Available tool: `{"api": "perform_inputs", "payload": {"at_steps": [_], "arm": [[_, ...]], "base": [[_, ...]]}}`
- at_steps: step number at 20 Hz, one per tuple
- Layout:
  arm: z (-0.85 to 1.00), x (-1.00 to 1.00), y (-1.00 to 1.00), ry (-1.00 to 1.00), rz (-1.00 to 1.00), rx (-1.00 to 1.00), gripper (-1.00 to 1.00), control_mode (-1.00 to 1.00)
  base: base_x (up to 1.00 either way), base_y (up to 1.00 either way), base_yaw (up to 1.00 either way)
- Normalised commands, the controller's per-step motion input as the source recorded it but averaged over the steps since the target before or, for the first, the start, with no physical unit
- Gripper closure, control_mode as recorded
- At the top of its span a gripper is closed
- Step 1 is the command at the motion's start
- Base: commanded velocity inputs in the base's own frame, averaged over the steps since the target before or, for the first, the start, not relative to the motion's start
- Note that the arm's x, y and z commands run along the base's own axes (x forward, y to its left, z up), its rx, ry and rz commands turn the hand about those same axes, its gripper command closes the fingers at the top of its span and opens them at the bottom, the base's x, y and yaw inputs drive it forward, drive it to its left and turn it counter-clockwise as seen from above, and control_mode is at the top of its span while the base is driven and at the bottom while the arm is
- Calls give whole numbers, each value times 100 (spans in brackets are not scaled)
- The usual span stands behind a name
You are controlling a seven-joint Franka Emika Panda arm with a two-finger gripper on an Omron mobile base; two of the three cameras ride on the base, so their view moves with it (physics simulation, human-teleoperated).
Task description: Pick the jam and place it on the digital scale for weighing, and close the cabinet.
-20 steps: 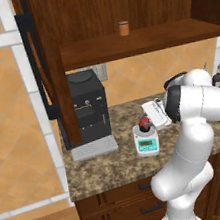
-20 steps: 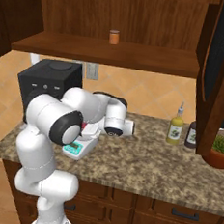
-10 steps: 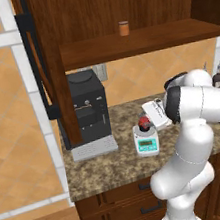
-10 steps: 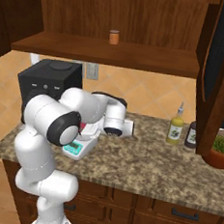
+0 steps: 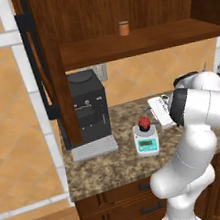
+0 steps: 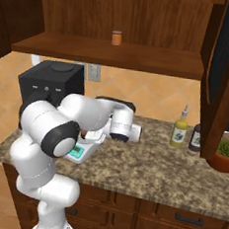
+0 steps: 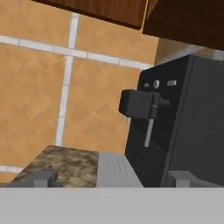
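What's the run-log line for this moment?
jam: on scale | pincer: open, off the jam | cabinet: doors open | next: close cabinet

Domestic kitchen. Speckled granite tabletop (image 5: pixel 106 166) over dark wood drawer units (image 6: pixel 185 222); open wall cabinet (image 5: pixel 130 7) with shelf; black coffee machine (image 5: pixel 89 110); orange tiled wall (image 5: pixel 8 124); condiment bottles (image 6: pixel 179 132); potted plant (image 6: pixel 226 154).

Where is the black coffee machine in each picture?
Left base view: coffee machine at middle left, on the counter under the shelf.
Right base view: coffee machine at middle left, behind the arm.
Hand view: coffee machine fills the right side, close up.
Shared landmark: its grey drip tray at the foot.
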Motion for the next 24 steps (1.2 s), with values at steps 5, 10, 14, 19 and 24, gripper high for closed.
{"api": "perform_inputs", "payload": {"at_steps": [5,10,14,19,24], "arm": [[75,-56,-44,-45,-2,16,-100,-100],[87,-83,-61,-54,0,23,-100,-100],[95,-77,-60,-59,0,35,-100,-100],[88,-55,-60,-57,0,37,-100,-100],[39,-50,-88,-49,-3,42,-100,-100]], "base": [[0,0,0],[0,0,0],[0,0,0],[0,0,0],[0,0,0]]}}
